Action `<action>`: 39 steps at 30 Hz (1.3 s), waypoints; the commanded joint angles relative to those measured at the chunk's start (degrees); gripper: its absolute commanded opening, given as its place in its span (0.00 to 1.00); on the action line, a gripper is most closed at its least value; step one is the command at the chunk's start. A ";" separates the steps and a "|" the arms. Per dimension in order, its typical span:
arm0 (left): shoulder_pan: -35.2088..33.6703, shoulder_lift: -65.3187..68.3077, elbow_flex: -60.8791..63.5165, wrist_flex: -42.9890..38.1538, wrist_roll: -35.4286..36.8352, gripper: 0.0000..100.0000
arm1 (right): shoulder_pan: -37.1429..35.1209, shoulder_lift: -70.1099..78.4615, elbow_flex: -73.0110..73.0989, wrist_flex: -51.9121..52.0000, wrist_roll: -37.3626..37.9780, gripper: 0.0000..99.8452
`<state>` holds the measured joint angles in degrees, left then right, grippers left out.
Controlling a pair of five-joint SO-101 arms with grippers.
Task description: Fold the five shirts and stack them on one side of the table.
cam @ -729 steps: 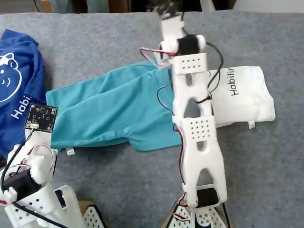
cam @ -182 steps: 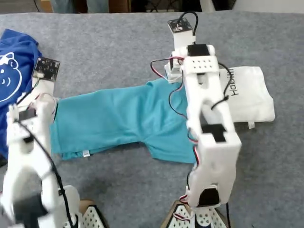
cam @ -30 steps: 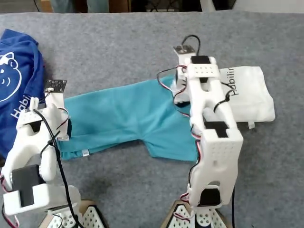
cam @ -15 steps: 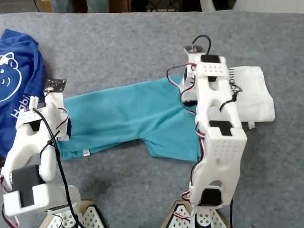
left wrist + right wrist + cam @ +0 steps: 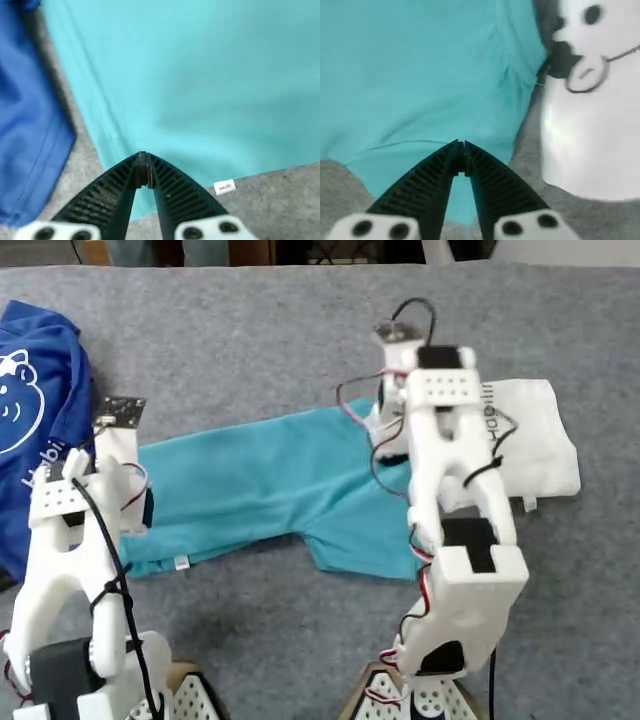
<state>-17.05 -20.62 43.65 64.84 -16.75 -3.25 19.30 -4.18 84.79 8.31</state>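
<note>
Teal shirt (image 5: 260, 490): soft, light, limp; likely to sag. Best taken at hem and shoulder edges. Left gripper (image 5: 142, 172) and right gripper (image 5: 460, 160) are closed tip to tip over it; hold unconfirmed.

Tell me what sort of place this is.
Probably a robotics test bench: a grey carpeted table, a left arm and right arm, and a teal shirt between a blue shirt and a white shirt.
</note>
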 commanded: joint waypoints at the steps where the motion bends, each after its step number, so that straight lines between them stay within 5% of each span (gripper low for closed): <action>1: 1.54 -1.93 3.38 -5.36 0.53 0.03 | -0.18 -3.03 8.75 -9.23 -0.62 0.01; 7: 1.45 -1.93 10.59 -11.34 0.18 0.03 | 5.36 -2.95 19.74 -19.87 -0.70 0.01; 14: 1.45 -1.93 11.74 -11.34 0.18 0.03 | 10.20 -3.12 20.26 -20.40 3.25 0.01; 35: 0.84 -2.64 -2.42 10.55 0.09 0.03 | -2.55 -18.42 12.53 -1.85 3.78 0.01; 39: 0.75 -3.16 0.84 10.55 -3.08 0.03 | -2.73 -22.46 15.96 1.67 12.84 0.01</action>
<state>-16.00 -21.67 43.91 74.86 -17.54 -5.01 1.54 10.33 84.44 14.81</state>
